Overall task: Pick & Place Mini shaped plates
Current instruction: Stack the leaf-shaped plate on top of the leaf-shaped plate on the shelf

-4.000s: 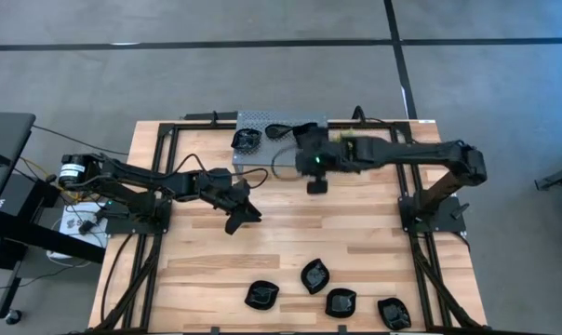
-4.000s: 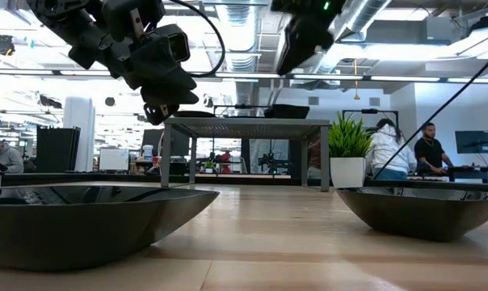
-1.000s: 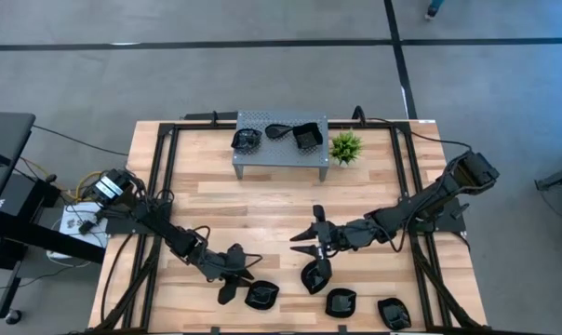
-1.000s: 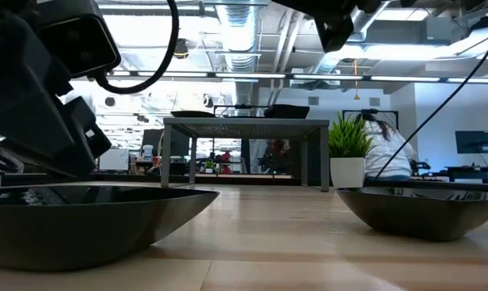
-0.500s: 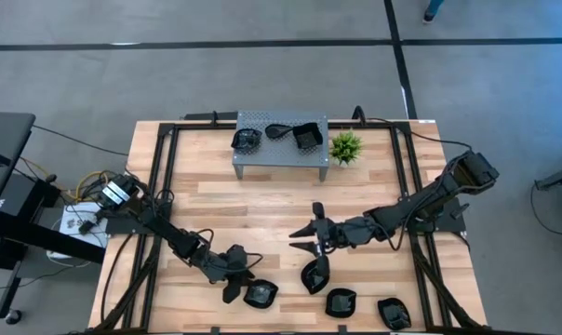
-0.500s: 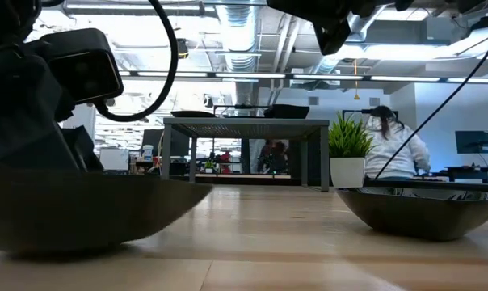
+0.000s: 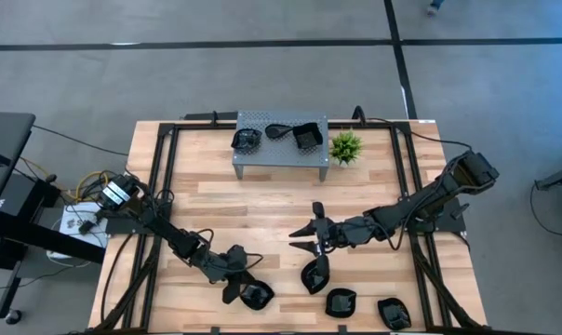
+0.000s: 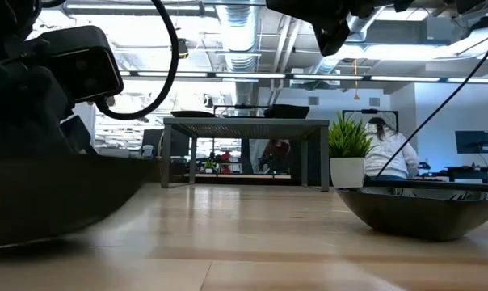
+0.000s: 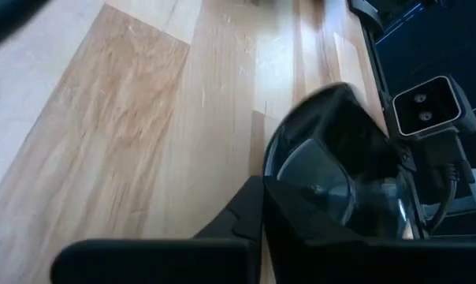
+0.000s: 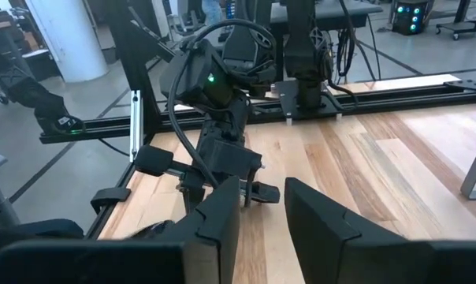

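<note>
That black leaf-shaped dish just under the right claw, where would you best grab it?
Probably by its raised rim. The leaf-shaped plate lies flat on the table, so nothing gets under it. Coming from above, one finger inside the bowl and one outside would pinch the edge. The right gripper hangs open just above it.

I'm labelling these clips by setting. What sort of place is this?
Likely an open-plan robotics lab or workshop: exposed ceiling ducts, a person at workstations in the background, and a wooden table carrying two robot arms.
</note>
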{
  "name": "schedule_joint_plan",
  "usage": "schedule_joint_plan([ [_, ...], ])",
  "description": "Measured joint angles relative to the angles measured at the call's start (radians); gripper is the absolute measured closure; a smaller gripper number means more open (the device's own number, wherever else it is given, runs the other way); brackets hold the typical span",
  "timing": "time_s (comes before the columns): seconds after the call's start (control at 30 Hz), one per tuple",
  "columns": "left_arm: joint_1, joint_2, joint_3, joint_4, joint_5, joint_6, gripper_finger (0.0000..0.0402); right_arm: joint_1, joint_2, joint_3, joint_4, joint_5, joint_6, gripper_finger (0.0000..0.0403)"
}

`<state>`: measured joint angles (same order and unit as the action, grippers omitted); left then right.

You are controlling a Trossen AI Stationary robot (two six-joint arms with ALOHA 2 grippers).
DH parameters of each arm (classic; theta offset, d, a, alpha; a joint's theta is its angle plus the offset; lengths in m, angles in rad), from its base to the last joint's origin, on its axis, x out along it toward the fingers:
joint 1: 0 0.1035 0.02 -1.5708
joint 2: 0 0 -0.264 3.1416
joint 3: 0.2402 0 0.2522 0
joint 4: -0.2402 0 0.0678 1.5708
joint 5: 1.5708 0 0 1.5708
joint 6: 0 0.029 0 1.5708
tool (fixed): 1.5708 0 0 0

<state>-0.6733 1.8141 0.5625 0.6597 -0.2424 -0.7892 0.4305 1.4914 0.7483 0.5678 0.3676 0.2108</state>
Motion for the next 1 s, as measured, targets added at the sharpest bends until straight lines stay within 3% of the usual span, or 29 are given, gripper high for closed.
schedule_joint_plan([
  [0.13, 0.002, -0.007, 0.0, -0.001, 0.001, 0.002, 0.0395, 0.0, 0.0, 0.0, 0.0, 0.0, 0.0, 0.0305],
  [0.27, 0.036, -0.098, -0.003, -0.017, 0.003, 0.025, 0.0397, 0.0, 0.0, 0.0, -0.001, 0.0, 0.0, 0.0305],
  [0.37, 0.085, -0.24, -0.003, -0.14, 0.004, 0.089, 0.0397, -0.001, 0.0, 0.0, 0.001, 0.0, 0.0, 0.0305],
  [0.47, 0.17, -0.414, -0.003, -0.368, 0.002, 0.132, 0.0397, -0.008, 0.0, 0.0, 0.001, 0.0, 0.0, 0.0305],
  [0.6, 0.333, -0.653, -0.003, -0.609, 0.004, 0.213, 0.0397, -0.027, 0.0, 0.0, 0.001, 0.0, -0.007, 0.0305],
  [0.77, 0.606, -0.916, -0.003, -0.732, 0.06, 0.315, 0.0397, -0.049, 0.001, 0.0, -0.002, 0.0, -0.007, 0.0305],
  [0.87, 0.781, -1.005, -0.002, -0.756, 0.139, 0.363, 0.0398, -0.057, 0.002, 0.0, -0.003, 0.0, -0.007, 0.0305],
  [1.0, 1.004, -1.025, 0.006, -0.758, 0.272, 0.383, 0.0398, -0.07, 0.002, 0.0, -0.006, 0.0, -0.007, 0.0305],
])
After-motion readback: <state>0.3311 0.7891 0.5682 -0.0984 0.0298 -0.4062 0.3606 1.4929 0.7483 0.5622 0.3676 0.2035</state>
